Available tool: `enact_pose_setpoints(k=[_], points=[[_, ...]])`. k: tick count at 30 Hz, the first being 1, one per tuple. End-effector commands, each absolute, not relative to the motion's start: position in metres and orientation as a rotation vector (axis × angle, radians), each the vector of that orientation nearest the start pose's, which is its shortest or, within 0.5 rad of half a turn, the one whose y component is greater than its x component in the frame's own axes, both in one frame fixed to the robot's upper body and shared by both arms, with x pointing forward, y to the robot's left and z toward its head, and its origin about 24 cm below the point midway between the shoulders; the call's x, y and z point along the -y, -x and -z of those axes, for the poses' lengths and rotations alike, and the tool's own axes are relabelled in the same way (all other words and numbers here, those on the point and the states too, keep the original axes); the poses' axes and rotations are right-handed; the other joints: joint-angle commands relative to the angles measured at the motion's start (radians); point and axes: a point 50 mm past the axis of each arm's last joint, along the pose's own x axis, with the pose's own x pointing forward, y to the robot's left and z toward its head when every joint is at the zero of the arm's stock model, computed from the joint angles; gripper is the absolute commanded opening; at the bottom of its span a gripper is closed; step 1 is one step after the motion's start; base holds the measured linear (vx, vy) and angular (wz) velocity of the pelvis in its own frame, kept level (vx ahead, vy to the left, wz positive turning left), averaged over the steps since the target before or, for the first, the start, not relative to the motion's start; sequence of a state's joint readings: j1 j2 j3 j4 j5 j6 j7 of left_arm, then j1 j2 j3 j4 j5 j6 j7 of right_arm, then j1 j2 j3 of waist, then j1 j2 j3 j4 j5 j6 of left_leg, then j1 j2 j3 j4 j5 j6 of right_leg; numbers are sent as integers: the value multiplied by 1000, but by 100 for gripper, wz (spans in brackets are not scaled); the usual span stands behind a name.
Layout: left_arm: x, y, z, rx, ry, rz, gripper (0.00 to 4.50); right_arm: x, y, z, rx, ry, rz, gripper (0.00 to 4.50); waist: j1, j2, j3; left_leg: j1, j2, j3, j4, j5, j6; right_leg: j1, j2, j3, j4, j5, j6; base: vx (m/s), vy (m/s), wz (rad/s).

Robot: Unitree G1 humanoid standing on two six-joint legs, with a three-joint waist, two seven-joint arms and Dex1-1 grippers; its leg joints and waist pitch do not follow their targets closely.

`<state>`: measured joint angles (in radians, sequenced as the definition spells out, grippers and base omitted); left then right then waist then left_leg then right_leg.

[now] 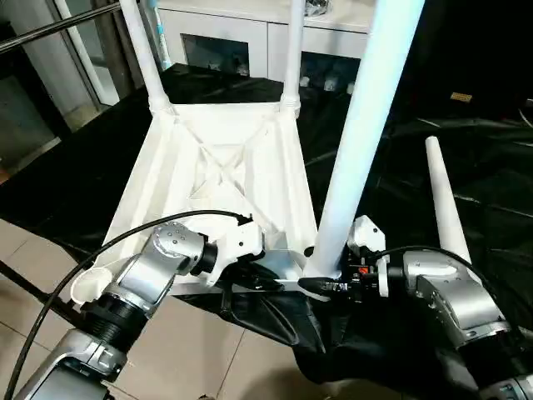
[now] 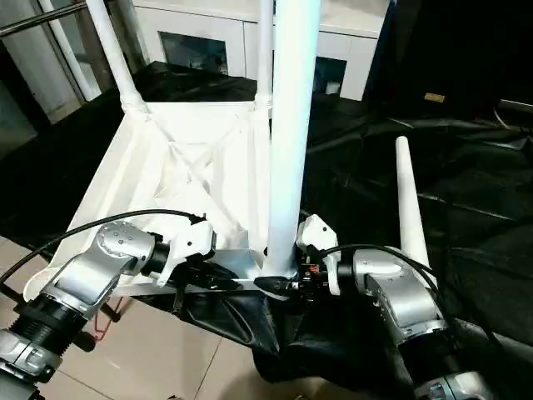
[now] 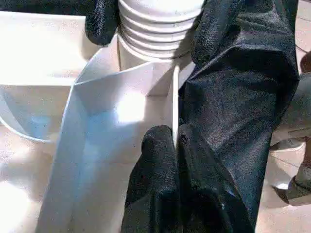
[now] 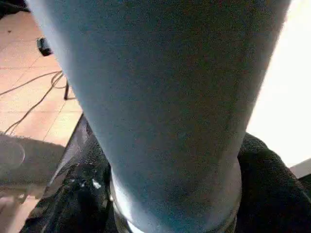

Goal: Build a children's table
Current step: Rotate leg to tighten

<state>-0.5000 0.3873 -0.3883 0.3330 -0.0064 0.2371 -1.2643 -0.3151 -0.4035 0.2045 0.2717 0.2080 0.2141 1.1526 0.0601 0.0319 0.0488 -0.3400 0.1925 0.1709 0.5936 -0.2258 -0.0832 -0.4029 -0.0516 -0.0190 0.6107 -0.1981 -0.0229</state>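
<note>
Between the two tools, standing straight up: one long white leg [image 1: 358, 133], its ridged bottom end down in the corner socket [image 1: 310, 268] of the tabletop [image 1: 225, 167]. Right tool [image 1: 321, 285] wrapped round that bottom end, one black finger [image 3: 102, 22] on each side, touching and gripping it. Left tool [image 3: 169, 141] just beside it, pinched tight on a thin white wall of the tabletop, close to the same corner.

Beyond both tools, lying upside down on a black sheet [image 1: 500, 167]: the tabletop, ribs facing up like a big shallow tray. Far from the tools, in the two back corner sockets [image 1: 160, 107] [image 1: 289, 104]: two more legs [image 1: 141, 42] [image 1: 294, 42], both standing up.

On the outer side of the left tool, at the last corner: a round socket [image 1: 87, 287] with its hole showing.

Past the right tool on its outer side, lying flat on the black sheet: the loose leg [image 1: 445, 200], apart from the tabletop, thin end pointing away.

Well behind everything: a white cabinet [image 1: 250, 33] with dark glass doors.

Under the arms: pale floor tiles [image 1: 191, 350].
</note>
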Motion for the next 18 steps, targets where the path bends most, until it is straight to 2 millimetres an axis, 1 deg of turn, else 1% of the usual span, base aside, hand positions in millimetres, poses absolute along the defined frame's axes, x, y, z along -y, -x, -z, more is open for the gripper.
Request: enact_pose_setpoints(k=[1,2,3,4,5,6,7,8,9,10,11,12,13,14,15,16,17,18], points=[[-94,-291,-54,-443,-355,1462,0,130,-279,-32,-371,73,-1175,279,-1,-8,-55,-9,27,-3,-65,-88,61,56,-69,34,-69,-97,-243,0,0,0],[-92,-294,-54,-444,-345,1435,0,130,-282,-29,-373,67,-1126,278,-5,-11,-54,-10,25,-1,-65,-97,53,56,-68,34,-70,-115,-240,0,0,0],[-90,-297,-55,-439,-341,1401,0,129,-287,-26,-377,68,-1057,278,-8,-10,-52,-11,23,-5,-69,-116,39,58,-69,32,-76,-174,-227,0,0,0],[-88,-300,-55,-434,-339,1371,0,128,-291,-23,-383,70,-996,278,-12,-10,-53,-10,23,-5,-69,-123,33,58,-70,32,-77,-196,-222,0,0,0],[-85,-304,-55,-431,-340,1329,0,128,-296,-18,-399,63,-914,277,-19,-14,-51,-11,21,-7,-71,-132,23,58,-69,32,-80,-237,-208,0,0,0],[-82,-308,-55,-426,-348,1285,0,127,-301,-14,-414,44,-837,277,-27,-12,-49,-12,19,-7,-72,-137,16,55,-70,33,-84,-269,-198,0,0,0],[-78,-312,-55,-426,-353,1244,0,125,-305,-11,-423,21,-776,277,-33,-12,-49,-14,17,-11,-74,-148,7,58,-70,30,-88,-312,-181,0,0,0],[-73,-316,-56,-425,-349,1203,0,122,-307,-8,-437,-8,-730,277,-33,-18,-51,-13,17,-11,-74,-150,7,59,-71,30,-89,-324,-173,0,0,0],[-69,-320,-57,-422,-341,1168,0,118,-309,-6,-445,-22,-697,277,-31,-16,-49,-7,17,-9,-72,-162,11,51,-70,33,-93,-339,-169,0,0,0],[-65,-322,-57,-421,-332,1142,0,115,-311,-5,-450,-28,-670,277,-32,-16,-48,-5,17,-7,-71,-169,13,47,-68,34,-95,-345,-169,0,0,0],[-63,-323,-58,-420,-328,1127,0,113,-312,-4,-456,-37,-651,277,-31,-15,-50,-6,17,-7,-71,-169,14,49,-69,34,-95,-339,-174,0,0,0],[-55,-326,-59,-416,-313,1089,0,105,-315,-2,-470,-53,-608,277,-28,-15,-51,-8,17,-6,-71,-155,19,50,-68,35,-93,-313,-177,0,0,0],[-50,-327,-59,-416,-304,1073,0,98,-316,-1,-471,-55,-595,277,-27,-12,-51,-7,19,-7,-72,-152,16,48,-68,34,-91,-293,-184,0,0,0],[-47,-326,-59,-416,-302,1076,0,93,-316,-2,-466,-55,-604,277,-28,-13,-51,-7,18,-6,-72,-153,16,48,-66,34,-91,-287,-185,0,0,0],[-46,-326,-58,-415,-302,1081,0,91,-316,-2,-463,-58,-611,277,-25,-15,-52,-9,17,-8,-72,-151,18,52,-68,33,-91,-285,-181,0,0,0],[-44,-325,-58,-414,-304,1094,0,88,-315,-3,-458,-65,-623,312,-24,-15,-53,-9,17,-8,-72,-149,21,52,-69,34,-90,-279,-181,0,0,0],[-44,-325,-58,-414,-304,1098,0,87,-315,-3,-456,-68,-627,333,-23,-14,-52,-11,18,-8,-73,-149,26,53,-69,34,-90,-269,-181,0,0,0],[-43,-324,-58,-414,-303,1105,0,86,-315,-4,-451,-74,-635,347,-23,-13,-53,-11,19,-9,-74,-148,28,53,-69,34,-88,-250,-186,0,0,0]])
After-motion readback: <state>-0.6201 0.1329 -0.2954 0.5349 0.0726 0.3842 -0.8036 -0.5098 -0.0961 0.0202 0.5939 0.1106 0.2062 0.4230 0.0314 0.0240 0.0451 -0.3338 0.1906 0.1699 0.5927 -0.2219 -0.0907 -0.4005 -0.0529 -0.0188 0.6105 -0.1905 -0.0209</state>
